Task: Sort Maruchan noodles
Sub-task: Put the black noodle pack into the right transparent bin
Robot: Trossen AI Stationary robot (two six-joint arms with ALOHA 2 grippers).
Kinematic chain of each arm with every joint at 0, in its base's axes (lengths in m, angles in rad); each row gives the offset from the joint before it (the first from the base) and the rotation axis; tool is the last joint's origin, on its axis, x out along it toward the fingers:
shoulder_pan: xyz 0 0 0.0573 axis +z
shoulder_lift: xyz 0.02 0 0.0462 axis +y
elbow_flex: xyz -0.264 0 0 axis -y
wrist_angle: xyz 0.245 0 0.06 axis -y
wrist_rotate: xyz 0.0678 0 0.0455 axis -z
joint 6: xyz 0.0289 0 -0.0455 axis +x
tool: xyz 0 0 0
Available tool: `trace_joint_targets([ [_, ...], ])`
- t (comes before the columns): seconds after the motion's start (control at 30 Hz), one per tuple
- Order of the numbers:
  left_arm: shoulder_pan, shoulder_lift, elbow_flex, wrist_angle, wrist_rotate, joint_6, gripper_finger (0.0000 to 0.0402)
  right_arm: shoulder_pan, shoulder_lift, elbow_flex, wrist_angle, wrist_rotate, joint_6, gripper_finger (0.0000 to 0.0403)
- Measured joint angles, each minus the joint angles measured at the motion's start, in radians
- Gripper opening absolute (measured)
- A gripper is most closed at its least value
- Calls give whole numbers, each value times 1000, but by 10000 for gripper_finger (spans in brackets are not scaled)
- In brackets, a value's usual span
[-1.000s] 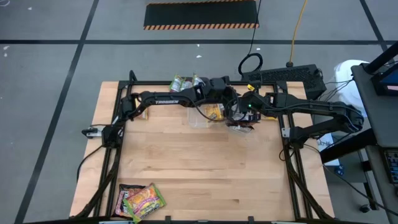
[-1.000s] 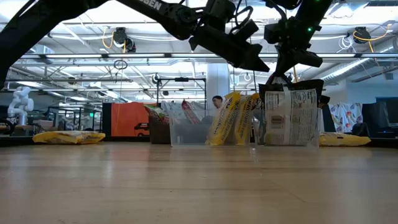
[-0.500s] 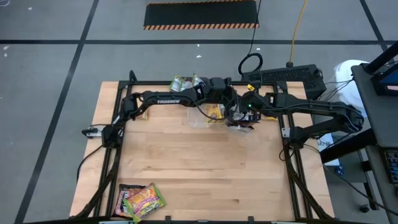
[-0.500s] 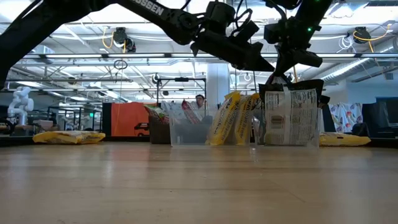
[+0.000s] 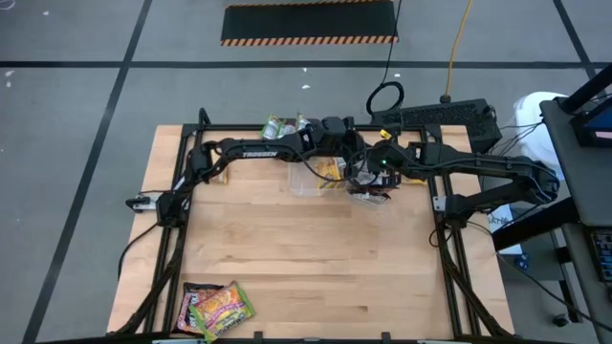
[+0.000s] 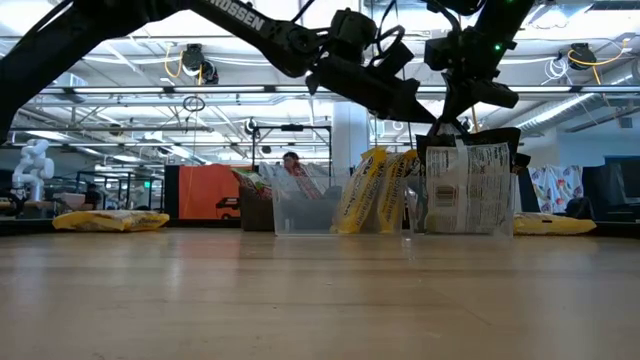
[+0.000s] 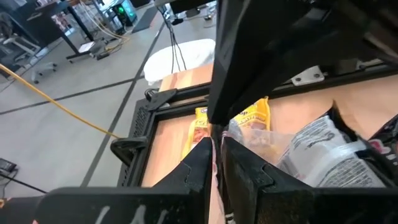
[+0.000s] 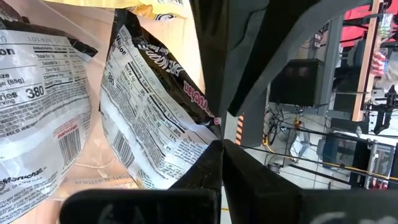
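Maruchan noodle packets stand on edge in clear tubs at the table's far middle: yellow ones (image 6: 365, 190) and dark, white-backed ones (image 6: 465, 185) (image 8: 149, 106). Green-edged packets (image 5: 284, 126) sit farther back. My left gripper (image 7: 216, 142) (image 6: 420, 108) hovers above the dark packets, open by a narrow slit with nothing in it. My right gripper (image 8: 219, 144) (image 6: 440, 122) is shut, its tips pointing down at the top edge of a dark packet. My right gripper's shut fingertips (image 8: 208, 155) stand right at the dark packet's upper edge (image 8: 210, 117), coming from above. I cannot tell whether they pinch that edge or only stand beside it. The packet stands upright in its tub.
A pile of green-edged and pink packets (image 5: 215, 306) lies at the near left corner. Single yellow packets lie flat near the left (image 6: 110, 220) and right (image 6: 550, 225) edges. The two arms cross closely over the tubs. The table's middle (image 5: 306, 248) is bare wood.
My left gripper has moved slightly down; neither my right gripper nor any packet has visibly moved. A person in the room behind the table has walked toward the left of the low view.
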Motion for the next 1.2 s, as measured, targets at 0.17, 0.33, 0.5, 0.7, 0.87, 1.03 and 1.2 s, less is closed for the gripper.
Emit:
trace_joint_targets([
  [0.17,7,23,0,23,10,-13,47,0,0,0,-1,0,-4,0],
  [0.33,7,45,0,32,13,-6,47,0,0,0,-1,0,-4,0],
  [0.5,6,50,0,73,43,-18,47,0,0,0,1,0,-4,0],
  [0.7,5,50,0,82,10,4,29,0,0,0,1,0,-4,0],
  [0.87,5,50,0,80,-6,-18,4,0,0,0,1,0,-6,0],
  [1.03,5,50,0,75,-8,-26,3,0,-1,0,0,1,-12,0],
  [1.2,2,48,1,65,41,-27,2,0,-30,0,5,5,-26,0],
])
